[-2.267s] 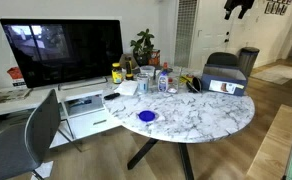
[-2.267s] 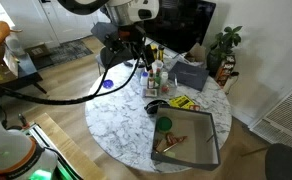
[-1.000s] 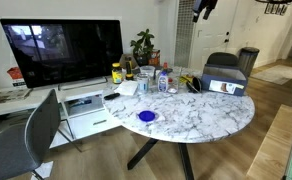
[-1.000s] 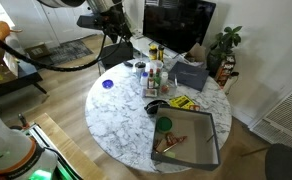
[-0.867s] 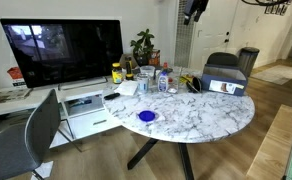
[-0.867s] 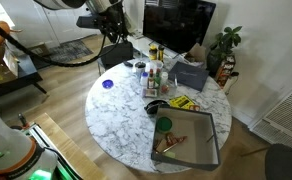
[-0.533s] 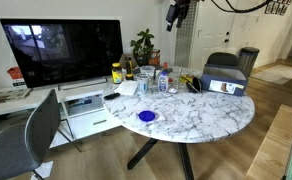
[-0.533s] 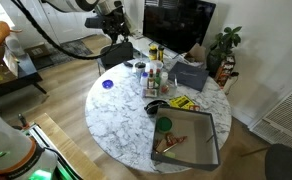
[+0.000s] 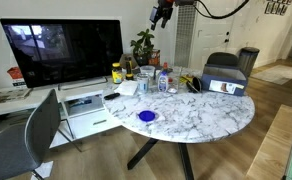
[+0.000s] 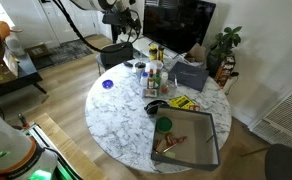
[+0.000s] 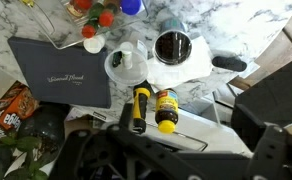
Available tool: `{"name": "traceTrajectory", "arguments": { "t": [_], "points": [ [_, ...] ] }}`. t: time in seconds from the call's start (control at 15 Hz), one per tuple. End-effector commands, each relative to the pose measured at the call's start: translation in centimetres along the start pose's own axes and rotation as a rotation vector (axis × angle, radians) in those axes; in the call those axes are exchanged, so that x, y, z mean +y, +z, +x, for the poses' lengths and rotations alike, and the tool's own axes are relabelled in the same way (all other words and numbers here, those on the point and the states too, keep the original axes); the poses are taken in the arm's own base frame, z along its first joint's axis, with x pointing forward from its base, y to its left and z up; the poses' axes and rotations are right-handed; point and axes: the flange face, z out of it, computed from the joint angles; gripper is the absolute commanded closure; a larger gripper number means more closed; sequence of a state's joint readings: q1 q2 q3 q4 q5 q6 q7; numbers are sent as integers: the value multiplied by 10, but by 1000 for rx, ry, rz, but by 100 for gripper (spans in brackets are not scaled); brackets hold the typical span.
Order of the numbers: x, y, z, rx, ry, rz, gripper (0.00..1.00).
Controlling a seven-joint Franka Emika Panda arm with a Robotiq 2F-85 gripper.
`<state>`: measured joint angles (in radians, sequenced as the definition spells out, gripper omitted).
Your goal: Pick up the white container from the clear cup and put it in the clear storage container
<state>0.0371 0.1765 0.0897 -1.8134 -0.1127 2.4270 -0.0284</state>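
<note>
- Storage container [image 10: 201, 128] sits at the near edge of the worktop [image 10: 116, 112] in an exterior view. It's grey and open-topped, with some brown bits inside and no white container in it.
- Green lid [image 10: 164, 125] lies inside the storage container, and a blue lid [image 10: 108, 84] sits well apart on bare marble.
- Mid worktop has a cluster of bottles and cups. In the wrist view the clear cup [image 11: 110, 68] stands upright with the white container [image 11: 127, 62] down inside it.
- A dark cup [image 11: 173, 46] is just beside the clear cup, and one yellow-labelled bottle stands near it.
- Grey box [image 11: 61, 72] is next to the cup. It has a line of script on the lid, too blurred to read. Snack bag [image 11: 8, 108] has lettering that's unreadable. Bottle labels are too small to make out.
- Claw [image 9: 162, 14] is high above the far side of the worktop in both exterior views, well apart from everything.
- In the wrist view its dark fingers [image 11: 91, 155] blur along the bottom edge. They look spread wide with nothing between them.
- Progress: nothing done yet, as I judge it. The white container is in the cup and untouched.
- Left to do: come down over the cup, grip the white container, lift it out, carry it across to the storage container, release.
- The cup is crowded by bottles, so the descent looks tight.
</note>
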Motion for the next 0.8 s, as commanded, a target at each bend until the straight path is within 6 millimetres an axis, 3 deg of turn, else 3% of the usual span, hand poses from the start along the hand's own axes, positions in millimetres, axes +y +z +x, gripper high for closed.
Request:
{"name": "traceTrajectory", "arguments": {
  "t": [0.0, 0.4, 0.73],
  "points": [
    [0, 1, 3, 1, 2, 2, 0],
    [4, 3, 9, 17, 1, -22, 0],
    [29, 58, 35, -29, -22, -58, 0]
  ]
}}
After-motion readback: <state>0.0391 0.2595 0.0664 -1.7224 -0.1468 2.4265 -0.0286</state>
